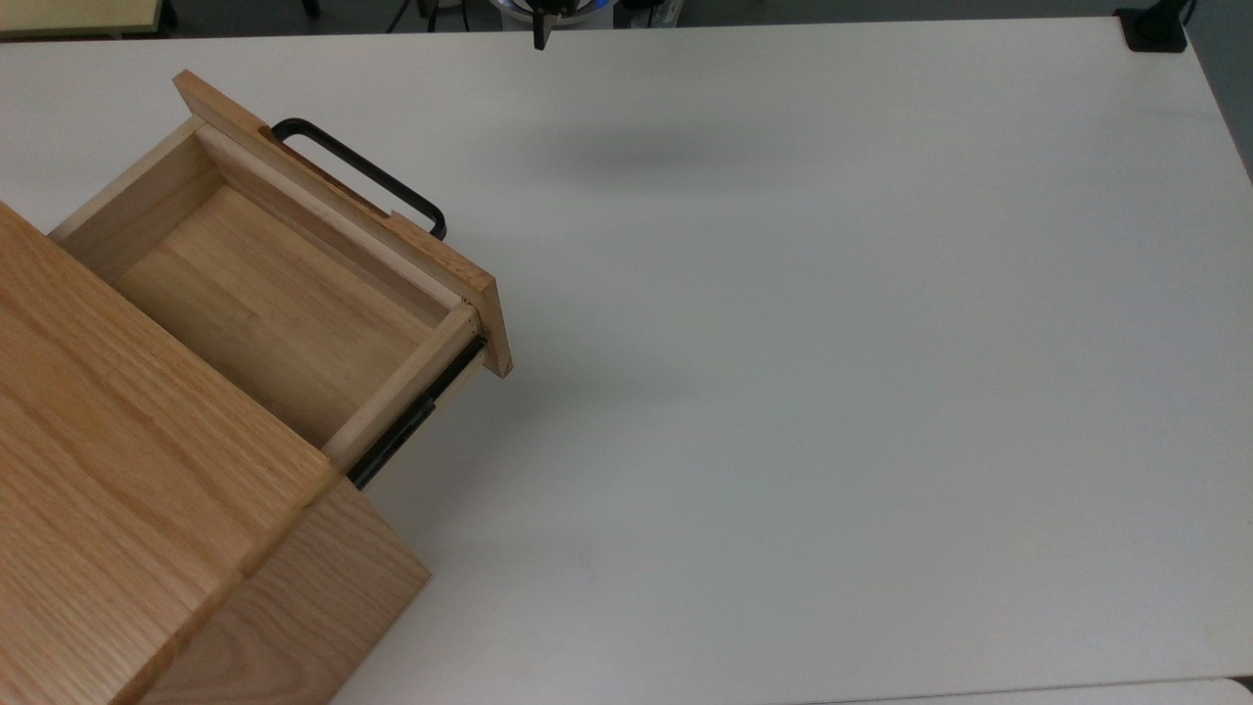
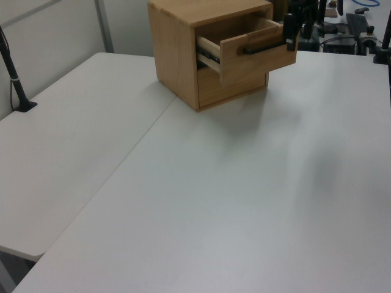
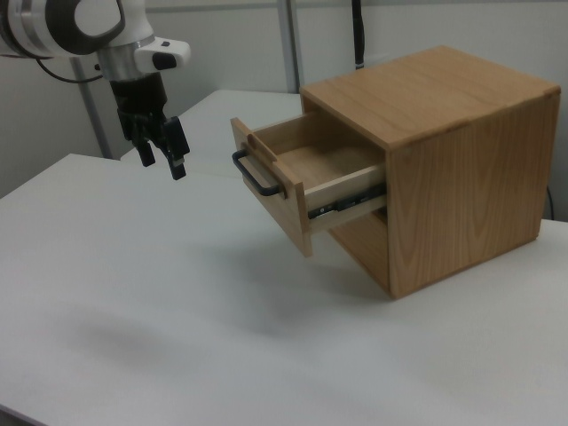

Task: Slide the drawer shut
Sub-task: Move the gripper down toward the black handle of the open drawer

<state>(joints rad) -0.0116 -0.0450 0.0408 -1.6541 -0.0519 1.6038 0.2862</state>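
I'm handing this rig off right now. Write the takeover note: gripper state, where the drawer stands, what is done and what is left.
Gripper: jaws open, holding nothing, hanging in the air in front of the drawer's black handle, apart from it.
Drawer: pulled well out of the cabinet, empty inside, side rail exposed.
Cabinet sits on the white table.
Done: nothing on the drawer itself; no contact yet.
Left: bring the gripper to the front panel and push it straight back until flush with the cabinet.
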